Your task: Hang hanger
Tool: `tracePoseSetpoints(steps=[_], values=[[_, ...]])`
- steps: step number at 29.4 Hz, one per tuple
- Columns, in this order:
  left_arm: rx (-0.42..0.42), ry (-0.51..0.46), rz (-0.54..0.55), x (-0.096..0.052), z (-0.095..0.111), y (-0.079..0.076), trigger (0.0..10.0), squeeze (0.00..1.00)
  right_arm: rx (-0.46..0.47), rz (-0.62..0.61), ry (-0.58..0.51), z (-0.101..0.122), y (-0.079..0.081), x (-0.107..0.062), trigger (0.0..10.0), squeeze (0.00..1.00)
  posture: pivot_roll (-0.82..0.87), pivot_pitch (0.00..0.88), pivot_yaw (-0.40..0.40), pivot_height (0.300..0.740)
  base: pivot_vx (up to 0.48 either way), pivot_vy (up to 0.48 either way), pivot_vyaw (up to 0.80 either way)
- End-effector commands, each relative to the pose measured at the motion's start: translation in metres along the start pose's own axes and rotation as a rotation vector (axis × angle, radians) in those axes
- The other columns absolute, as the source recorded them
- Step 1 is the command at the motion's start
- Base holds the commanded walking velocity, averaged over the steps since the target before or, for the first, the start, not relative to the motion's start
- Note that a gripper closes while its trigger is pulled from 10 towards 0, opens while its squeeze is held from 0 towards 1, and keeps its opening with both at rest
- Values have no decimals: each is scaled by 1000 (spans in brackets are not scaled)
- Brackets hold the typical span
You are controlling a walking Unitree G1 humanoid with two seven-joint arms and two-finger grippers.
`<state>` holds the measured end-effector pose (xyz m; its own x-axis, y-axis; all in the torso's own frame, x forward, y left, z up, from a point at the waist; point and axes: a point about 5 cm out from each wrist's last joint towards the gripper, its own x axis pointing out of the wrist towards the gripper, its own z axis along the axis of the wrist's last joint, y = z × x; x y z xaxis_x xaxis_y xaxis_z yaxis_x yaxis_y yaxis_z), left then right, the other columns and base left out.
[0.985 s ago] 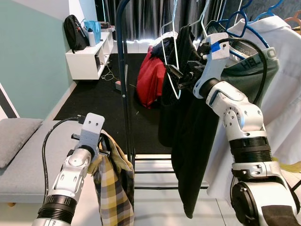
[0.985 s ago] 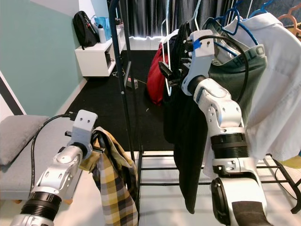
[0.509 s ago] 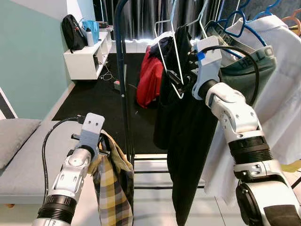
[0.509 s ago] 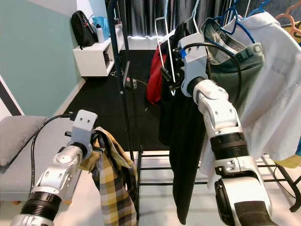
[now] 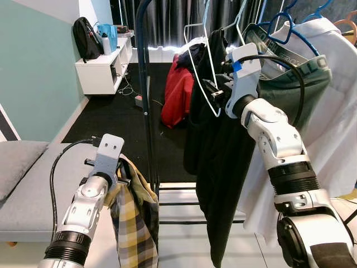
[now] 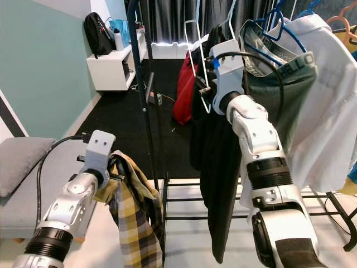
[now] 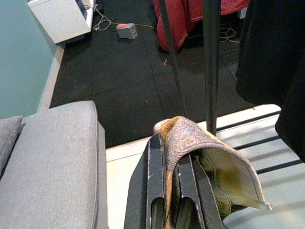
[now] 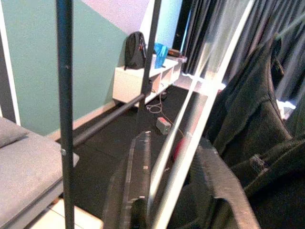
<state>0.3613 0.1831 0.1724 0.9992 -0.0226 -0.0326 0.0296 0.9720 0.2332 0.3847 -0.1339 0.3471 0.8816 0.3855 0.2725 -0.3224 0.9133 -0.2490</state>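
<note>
One clothes rack (image 5: 144, 84) stands here, and on it hang two white wire hangers (image 5: 202, 67), two blue hangers (image 5: 281, 28), one black garment (image 5: 223, 167), one grey-green shirt (image 5: 295, 78), one white shirt (image 5: 334, 111) and one red garment (image 5: 177, 92). There is one plaid cloth (image 5: 134, 223), one white shelf (image 5: 103, 67) with one black backpack (image 5: 87, 38), and one grey couch (image 5: 28, 190) with one cushion (image 6: 19, 167). Two silver arms are counted, each ending in one tool: a left tool (image 7: 174, 191) and a right tool (image 8: 167, 191).

Clothes rack (image 5: 146, 95) is standing upright, carrying a black garment (image 5: 220, 167), a grey-green shirt (image 5: 304, 78) and a white shirt (image 5: 334, 111). A red garment (image 5: 177, 95) is hanging just behind the rack's post.
</note>
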Motion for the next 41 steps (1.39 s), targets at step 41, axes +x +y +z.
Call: tracePoseSetpoints(steps=[41], values=[[1, -90, -66, 1, 20, -15, 10000, 0, -256, -55, -102, 46, -5, -10, 0, 0, -13, 72, 10, 740, 0, 0, 0]])
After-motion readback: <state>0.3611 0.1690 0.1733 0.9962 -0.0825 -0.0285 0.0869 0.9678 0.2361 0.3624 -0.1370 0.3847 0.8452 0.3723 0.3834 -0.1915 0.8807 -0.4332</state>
